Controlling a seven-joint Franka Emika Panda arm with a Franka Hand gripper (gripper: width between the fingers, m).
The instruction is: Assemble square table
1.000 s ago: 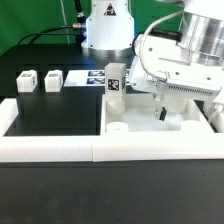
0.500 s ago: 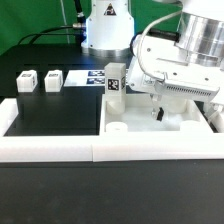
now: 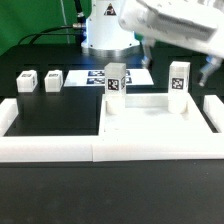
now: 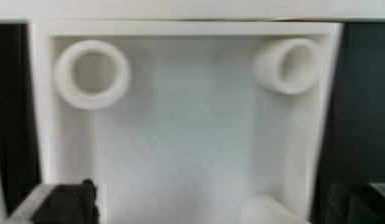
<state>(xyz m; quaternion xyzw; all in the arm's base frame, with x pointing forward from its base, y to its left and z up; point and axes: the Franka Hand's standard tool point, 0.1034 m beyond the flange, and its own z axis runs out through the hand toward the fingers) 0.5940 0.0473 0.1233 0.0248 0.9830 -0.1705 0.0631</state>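
The white square tabletop (image 3: 150, 117) lies inside the border wall, and the wrist view looks down on the tabletop (image 4: 189, 130) and two of its round corner holes. Two tagged leg posts stand upright on it, one at a back corner (image 3: 116, 82) and one further to the exterior view's right (image 3: 179, 79). Two loose leg posts (image 3: 26, 80) (image 3: 53, 79) rest on the black mat at the exterior view's left. My arm (image 3: 175, 25) is a blur above the tabletop. My gripper (image 4: 221, 205) is open over the tabletop, with nothing between its fingers.
A low white border wall (image 3: 100, 150) runs along the front and up both sides of the work area. The marker board (image 3: 97, 74) lies flat behind the tabletop, in front of the robot's white base (image 3: 105, 35).
My arm has risen from the tabletop's right side, uncovering an upright leg post there. The jaws have opened slightly wider. The loose posts have not moved.
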